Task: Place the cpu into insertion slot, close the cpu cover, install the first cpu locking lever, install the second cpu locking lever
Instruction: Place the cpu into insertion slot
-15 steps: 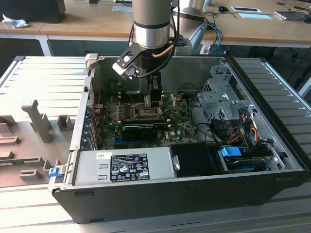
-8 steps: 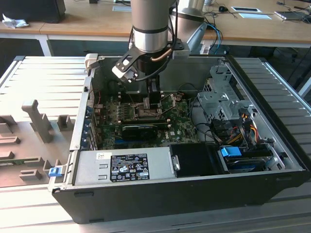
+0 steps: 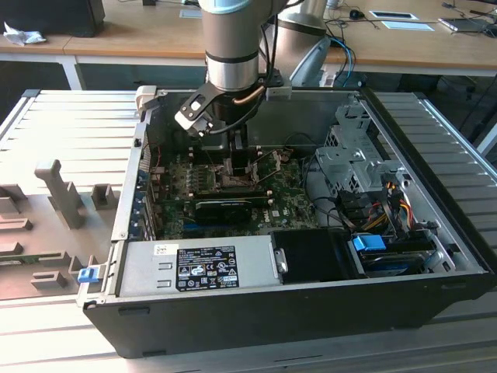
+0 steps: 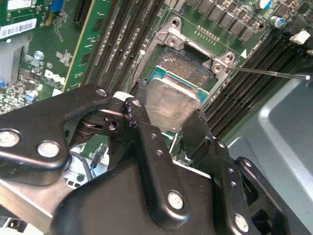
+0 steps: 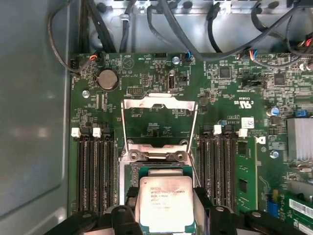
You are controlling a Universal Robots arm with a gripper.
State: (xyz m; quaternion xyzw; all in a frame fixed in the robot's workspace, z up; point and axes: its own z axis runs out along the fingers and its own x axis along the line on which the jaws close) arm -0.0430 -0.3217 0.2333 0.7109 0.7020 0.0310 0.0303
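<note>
The arm (image 3: pixel 231 47) reaches straight down into an open computer case (image 3: pixel 311 311). Its gripper (image 4: pixel 168 120) pinches the cpu (image 5: pixel 165 203) by two opposite edges, holding it flat directly over the insertion slot (image 4: pixel 188 61). The cpu cover (image 5: pixel 159 102) is flipped open, hinged at the slot's edge.

A pale grey ribbed metal counter (image 3: pixel 70 116) spreads across the exterior view, with grey moulded fixture blocks (image 3: pixel 64 194) at middle left. Along the frame's top runs a light wooden desk (image 3: pixel 140 39), with crumpled white paper (image 3: pixel 22 34) at upper left and white sheets (image 3: pixel 408 25) at upper right.
</note>
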